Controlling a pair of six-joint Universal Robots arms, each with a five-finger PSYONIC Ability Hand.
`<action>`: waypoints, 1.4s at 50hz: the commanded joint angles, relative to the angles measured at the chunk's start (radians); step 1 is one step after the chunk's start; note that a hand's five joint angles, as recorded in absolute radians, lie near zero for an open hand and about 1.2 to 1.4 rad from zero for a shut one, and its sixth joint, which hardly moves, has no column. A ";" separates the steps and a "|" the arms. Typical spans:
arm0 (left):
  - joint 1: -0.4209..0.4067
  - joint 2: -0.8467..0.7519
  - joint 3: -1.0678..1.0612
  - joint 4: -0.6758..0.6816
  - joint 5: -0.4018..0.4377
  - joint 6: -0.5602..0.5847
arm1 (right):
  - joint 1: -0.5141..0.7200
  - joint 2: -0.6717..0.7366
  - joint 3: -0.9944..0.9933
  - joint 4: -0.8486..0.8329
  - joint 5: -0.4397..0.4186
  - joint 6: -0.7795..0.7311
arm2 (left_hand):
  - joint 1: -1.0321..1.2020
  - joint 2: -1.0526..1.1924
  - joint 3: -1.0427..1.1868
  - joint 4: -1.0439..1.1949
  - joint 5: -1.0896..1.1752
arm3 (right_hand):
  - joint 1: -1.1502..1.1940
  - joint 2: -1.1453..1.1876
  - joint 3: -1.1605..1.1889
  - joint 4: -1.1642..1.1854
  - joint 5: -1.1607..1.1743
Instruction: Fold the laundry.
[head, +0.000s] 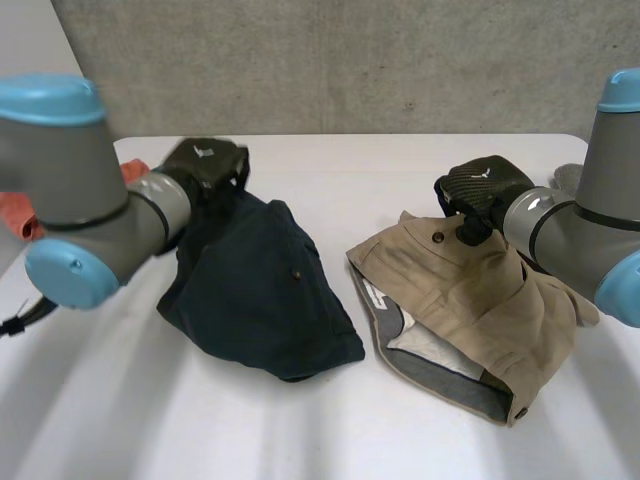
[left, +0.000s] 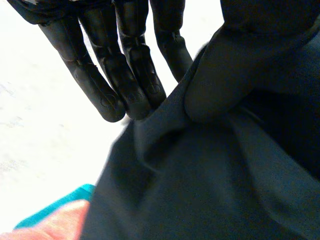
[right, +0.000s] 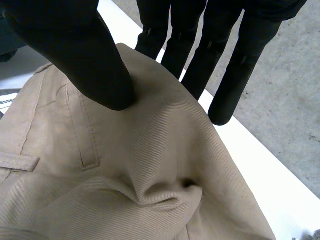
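Passing nearest the head camera: two arms, left arm (head: 90, 215) and right arm (head: 600, 235), flanking one white counter (head: 330, 175).

Lying on that counter side by side and close together: two garments, one navy garment (head: 255, 290) on the left half and one khaki garment (head: 480, 320) on the right half.

Leaving open room in three places:
- along the near strip of the counter
- in the gap between the far parts of the two garments
- along the far edge, below a concrete wall (head: 350, 60)

Pinching the far edge of the navy garment with the left hand (head: 205, 165), straight fingers (left: 125, 80) behind the cloth and thumb (left: 215, 80) pressing on its front.

Pinching a raised fold at the far edge of the khaki garment with the right hand (head: 485, 190), thumb bearing down on top and fingers behind. Running just past those fingers in the right wrist view: the counter's edge, with grey floor (right: 280, 90) beyond.

Counting one button (head: 296, 272) on the navy garment and two on the khaki garment, plus one belt loop (right: 17, 162) on the khaki.

Carrying one pale emblem (head: 205, 150) on the back of each hand, without legible lettering.

Showing one white label (head: 375, 295) inside the khaki waistband, its writing too small to read.

Lying behind the left arm: one red cloth (head: 18, 215).
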 joint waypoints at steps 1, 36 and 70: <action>0.113 0.094 0.217 0.055 -0.012 -0.039 | 0.002 -0.001 0.007 -0.015 0.001 -0.009 | 0.225 0.200 0.211 0.198 0.233 | 0.266 0.220 0.210 0.201 0.232; 0.365 -0.391 0.622 0.122 -0.241 0.157 | 0.031 0.029 0.033 -0.054 0.000 -0.043 | -0.510 -0.536 -0.525 -0.538 -0.502 | 0.266 0.220 0.210 0.201 0.232; -0.207 -0.280 0.206 0.012 0.058 -0.400 | 0.183 -0.225 0.203 -0.110 -0.061 0.040 | -0.996 -1.022 -1.011 -1.024 -0.989 | 0.266 0.220 0.210 0.201 0.232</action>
